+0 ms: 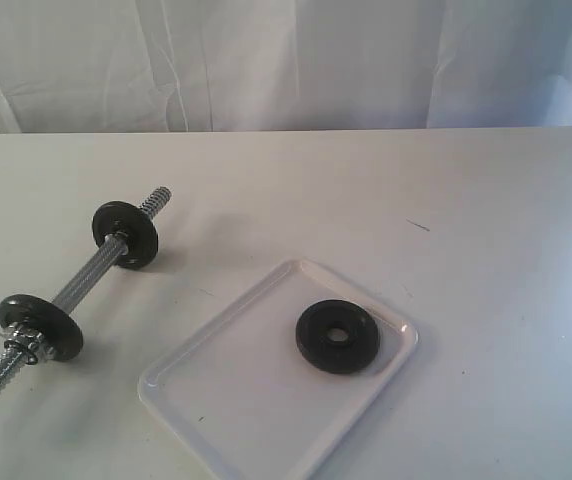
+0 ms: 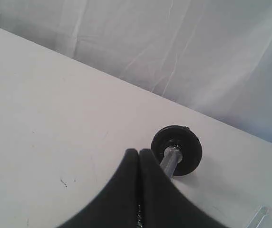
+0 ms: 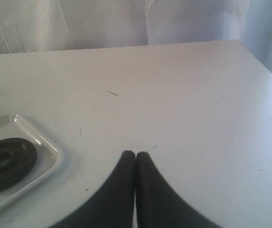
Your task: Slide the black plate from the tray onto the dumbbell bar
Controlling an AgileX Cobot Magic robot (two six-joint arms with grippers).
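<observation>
Exterior: the plate lay flat inside the tray, with the bar on the surface well left of the tray. Left wrist: the left gripper was pinched shut and empty, only a corner of the tray in view. Right wrist: the right gripper, likewise closed and empty, hung beside the tray. It probably had to open wide first, then take the plate's rim.

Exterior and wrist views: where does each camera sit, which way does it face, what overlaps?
Exterior: off the arms, raised, looking down across the table toward the curtain; shows dumbbell bar, tray, black plate; no arm visible.
Left wrist: on the left arm, looking past the shut left gripper at a disc on the bar.
Right wrist: on the right arm, looking past the shut right gripper across the table to the curtain.
Shared: exterior and right wrist both show the black plate in the tray.
</observation>
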